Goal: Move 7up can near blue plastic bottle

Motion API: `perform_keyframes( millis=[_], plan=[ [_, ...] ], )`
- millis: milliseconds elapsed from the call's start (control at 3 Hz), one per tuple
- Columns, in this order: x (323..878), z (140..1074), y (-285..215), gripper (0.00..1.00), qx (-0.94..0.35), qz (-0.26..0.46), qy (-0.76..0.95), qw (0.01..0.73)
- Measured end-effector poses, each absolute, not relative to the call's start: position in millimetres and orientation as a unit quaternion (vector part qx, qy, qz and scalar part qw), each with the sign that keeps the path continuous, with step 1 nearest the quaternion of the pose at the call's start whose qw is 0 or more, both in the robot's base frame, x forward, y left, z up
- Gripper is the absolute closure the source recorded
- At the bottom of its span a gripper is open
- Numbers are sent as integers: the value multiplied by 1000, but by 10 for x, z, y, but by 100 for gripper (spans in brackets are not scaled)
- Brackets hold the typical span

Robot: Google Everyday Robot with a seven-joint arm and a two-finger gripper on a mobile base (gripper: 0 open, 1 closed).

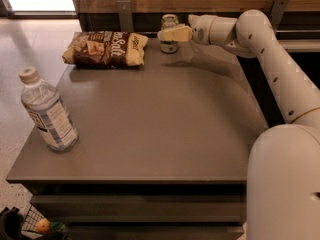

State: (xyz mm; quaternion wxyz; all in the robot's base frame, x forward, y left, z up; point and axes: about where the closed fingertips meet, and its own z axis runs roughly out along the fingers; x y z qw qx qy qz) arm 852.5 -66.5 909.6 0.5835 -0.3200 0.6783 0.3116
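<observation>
The blue plastic bottle (47,111) is seen upright at the left of the frame, near the front left corner of the grey table (165,134). A chip bag (105,49) is laid at upper left. At top centre, the 7up can (169,46) is stood by the far edge and is overlapped by the gripper (167,34), whose spread cannot be told.

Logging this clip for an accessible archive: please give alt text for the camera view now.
The robot's gripper reaches over a grey table to the 7up can at its far edge, overlapping the can's front. A brown-and-yellow chip bag lies left of the can, and the blue plastic bottle stands upright near the front-left corner.
</observation>
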Motion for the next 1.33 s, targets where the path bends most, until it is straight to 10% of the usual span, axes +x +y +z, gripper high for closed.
perform_keyframes(
  millis=[667, 1333],
  plan=[
    [8769, 8798, -469, 16, -319, 322, 689, 565],
    [8778, 8791, -408, 70, -321, 325, 688, 564]
  ],
)
